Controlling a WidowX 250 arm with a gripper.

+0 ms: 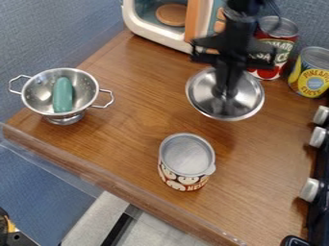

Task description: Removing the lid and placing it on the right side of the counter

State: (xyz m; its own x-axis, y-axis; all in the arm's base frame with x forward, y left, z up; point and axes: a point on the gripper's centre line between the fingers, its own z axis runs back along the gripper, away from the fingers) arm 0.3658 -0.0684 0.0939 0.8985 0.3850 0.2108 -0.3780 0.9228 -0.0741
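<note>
Black gripper (225, 92) hangs from the top edge over the middle of a round metal lid (249, 102); whether it grips the lid or merely sits over it, I cannot tell. That lid lies right of centre in the upper half of the view, left of two food cans and in front of a toy oven. Its underside is hidden, so whether it touches the surface below cannot be told.

Largest is the brown wooden counter (138, 110), spread beneath everything. At its back stands the white toy oven (151, 30) with an orange strip. Along the right edge runs a black stove (321, 209) with three pale knobs (310, 190). Near the counter's left corner a two-handled metal colander (88, 98) stands upright on its foot. The red-labelled can (268, 73) and the yellow-labelled can (313, 80) stand upright at the upper right. Nearer the front, below the lid, is an upright can with a grayish top (186, 154). Smallest but for the knobs, an oblong teal object (62, 95) lies inside the colander.
</note>
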